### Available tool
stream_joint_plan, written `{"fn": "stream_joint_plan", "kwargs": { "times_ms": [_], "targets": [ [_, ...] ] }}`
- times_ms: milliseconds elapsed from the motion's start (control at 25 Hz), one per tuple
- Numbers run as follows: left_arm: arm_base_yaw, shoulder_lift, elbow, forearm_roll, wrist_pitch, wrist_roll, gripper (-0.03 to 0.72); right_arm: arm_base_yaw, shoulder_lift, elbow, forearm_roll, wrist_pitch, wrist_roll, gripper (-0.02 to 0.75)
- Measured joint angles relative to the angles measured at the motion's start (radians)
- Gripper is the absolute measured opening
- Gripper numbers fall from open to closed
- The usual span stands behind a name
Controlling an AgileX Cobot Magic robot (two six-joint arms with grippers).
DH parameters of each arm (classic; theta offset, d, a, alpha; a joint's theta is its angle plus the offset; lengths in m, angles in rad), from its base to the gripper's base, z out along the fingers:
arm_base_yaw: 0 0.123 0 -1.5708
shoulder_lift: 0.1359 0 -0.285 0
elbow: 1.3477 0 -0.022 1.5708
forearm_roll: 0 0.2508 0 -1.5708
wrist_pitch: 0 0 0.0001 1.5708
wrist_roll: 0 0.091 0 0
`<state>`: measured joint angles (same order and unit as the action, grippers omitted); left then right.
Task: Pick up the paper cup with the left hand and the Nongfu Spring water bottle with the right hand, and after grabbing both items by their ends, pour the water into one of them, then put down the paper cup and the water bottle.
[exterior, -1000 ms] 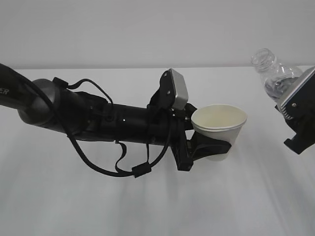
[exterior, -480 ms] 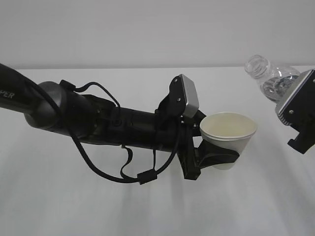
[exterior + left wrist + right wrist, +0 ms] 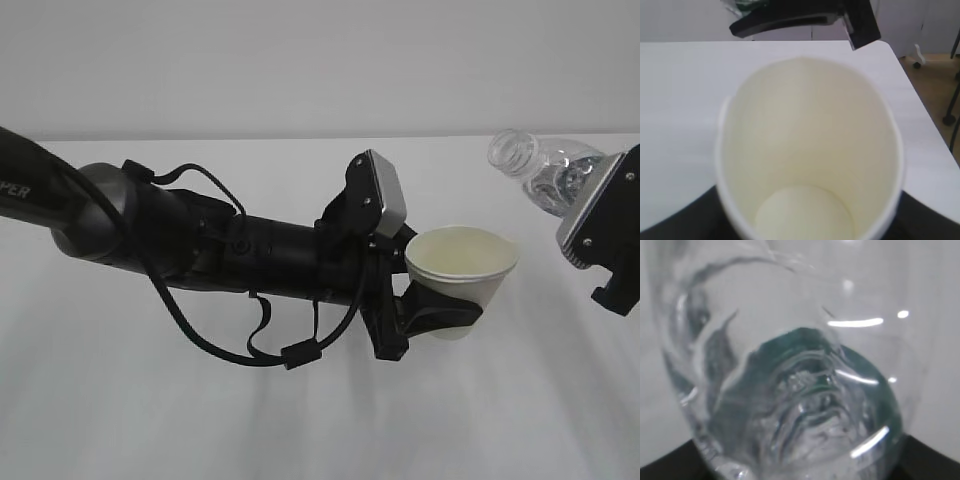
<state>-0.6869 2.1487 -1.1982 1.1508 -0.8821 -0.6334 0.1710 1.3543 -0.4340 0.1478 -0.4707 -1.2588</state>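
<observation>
Clearly, both pickups are done. The left hand [image 3: 432, 312], at center right of the exterior frame, is gripping the paper cup [image 3: 461, 275] around its lower body, holding it upright above the white surface [image 3: 120, 400]. The right hand [image 3: 607, 238], at the right edge, is clasping the Nongfu Spring water bottle [image 3: 545, 170] by its base, with the open neck tilting left toward the cup. The cup's inside [image 3: 810, 150] is looking dry, so pouring the water [image 3: 805, 405] is probably only starting; setting both down remains.
</observation>
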Motion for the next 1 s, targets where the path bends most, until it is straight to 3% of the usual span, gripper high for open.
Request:
{"fn": "stream_joint_plan", "kwargs": {
  "times_ms": [1000],
  "targets": [
    [0.000,0.000,-0.008,-0.001,0.000,0.000,0.421,0.000,0.000,0.000,0.000,-0.024,-0.157,0.432]
  ]
}}
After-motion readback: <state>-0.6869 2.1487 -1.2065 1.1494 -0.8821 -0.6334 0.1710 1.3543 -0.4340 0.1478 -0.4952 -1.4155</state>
